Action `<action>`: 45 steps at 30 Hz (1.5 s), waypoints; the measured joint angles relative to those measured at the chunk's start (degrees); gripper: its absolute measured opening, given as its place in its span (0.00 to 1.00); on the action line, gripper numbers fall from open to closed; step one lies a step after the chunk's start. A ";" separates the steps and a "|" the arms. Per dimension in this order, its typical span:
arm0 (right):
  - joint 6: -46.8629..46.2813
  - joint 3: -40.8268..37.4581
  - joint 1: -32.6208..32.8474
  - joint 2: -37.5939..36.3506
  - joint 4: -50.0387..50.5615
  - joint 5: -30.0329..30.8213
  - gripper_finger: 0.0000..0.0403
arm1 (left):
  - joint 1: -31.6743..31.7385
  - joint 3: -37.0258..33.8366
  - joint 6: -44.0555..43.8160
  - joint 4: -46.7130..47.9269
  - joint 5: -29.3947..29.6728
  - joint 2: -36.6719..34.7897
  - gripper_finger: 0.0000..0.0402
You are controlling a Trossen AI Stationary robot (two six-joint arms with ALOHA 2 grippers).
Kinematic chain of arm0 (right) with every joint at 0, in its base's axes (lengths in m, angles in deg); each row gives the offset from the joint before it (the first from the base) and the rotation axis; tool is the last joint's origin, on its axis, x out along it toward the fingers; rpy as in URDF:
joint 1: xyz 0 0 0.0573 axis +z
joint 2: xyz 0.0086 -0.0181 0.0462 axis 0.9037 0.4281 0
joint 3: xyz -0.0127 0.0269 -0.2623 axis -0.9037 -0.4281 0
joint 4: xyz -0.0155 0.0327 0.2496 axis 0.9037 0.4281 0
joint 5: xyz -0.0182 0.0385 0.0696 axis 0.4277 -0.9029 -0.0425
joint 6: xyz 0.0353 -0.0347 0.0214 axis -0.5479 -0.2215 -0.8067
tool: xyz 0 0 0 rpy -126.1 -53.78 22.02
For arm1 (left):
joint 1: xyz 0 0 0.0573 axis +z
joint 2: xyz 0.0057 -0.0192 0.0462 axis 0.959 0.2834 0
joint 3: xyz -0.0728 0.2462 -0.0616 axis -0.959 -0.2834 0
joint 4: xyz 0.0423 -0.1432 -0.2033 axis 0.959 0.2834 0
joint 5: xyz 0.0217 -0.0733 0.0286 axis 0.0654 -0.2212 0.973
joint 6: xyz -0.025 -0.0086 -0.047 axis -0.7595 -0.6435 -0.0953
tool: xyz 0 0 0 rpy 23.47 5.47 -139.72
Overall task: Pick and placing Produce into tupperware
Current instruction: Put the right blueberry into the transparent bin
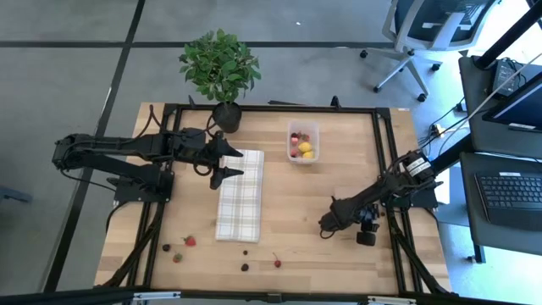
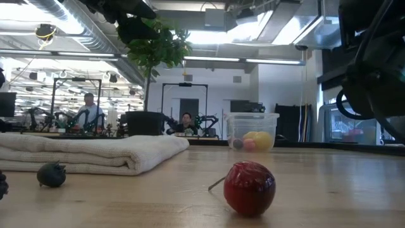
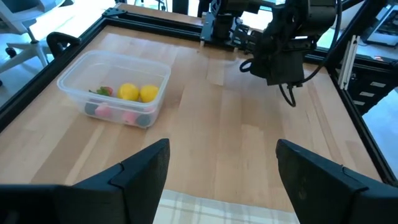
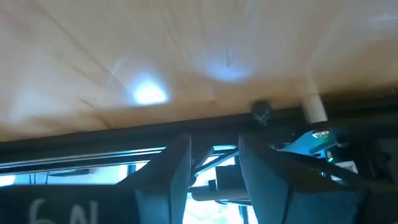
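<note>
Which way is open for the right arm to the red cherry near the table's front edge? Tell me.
Probably yes: the right gripper hovers low beside bare wood, and nothing stands between it and the red cherry.

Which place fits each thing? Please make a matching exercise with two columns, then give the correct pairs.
Things:
1. tupperware
2. checked cloth
3. potted plant
4. red cherry

Places:
A. near the table's front edge, on bare wood
B. at the table's far edge
C. under the left gripper
D. right of the cloth, holding yellow and pink pieces

Pairs: 1-D, 2-C, 3-B, 4-A
</note>
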 joint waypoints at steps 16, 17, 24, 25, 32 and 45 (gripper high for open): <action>1.98 0.00 0.06 0.00 0.14 -1.42 0.38 | 0.00 0.00 -1.43 -0.87 0.00 0.00 0.71; 2.06 0.00 0.06 0.00 0.14 -1.44 0.40 | 0.00 0.00 -1.46 -0.86 0.00 0.00 0.71; 3.69 0.00 0.06 0.00 -0.02 -1.38 0.55 | -0.02 0.00 -2.89 -0.87 0.02 0.00 0.71; 4.08 0.00 0.06 0.00 -0.36 -1.32 0.57 | -0.01 0.00 -2.94 -0.87 0.02 0.00 0.71; 4.51 0.00 1.21 0.00 -3.40 -1.26 0.62 | -0.02 0.00 -2.99 -0.92 0.11 0.00 0.71; 6.30 -8.54 3.75 -0.02 -4.30 -0.48 0.55 | -0.01 0.00 -5.85 -0.94 4.68 0.00 0.71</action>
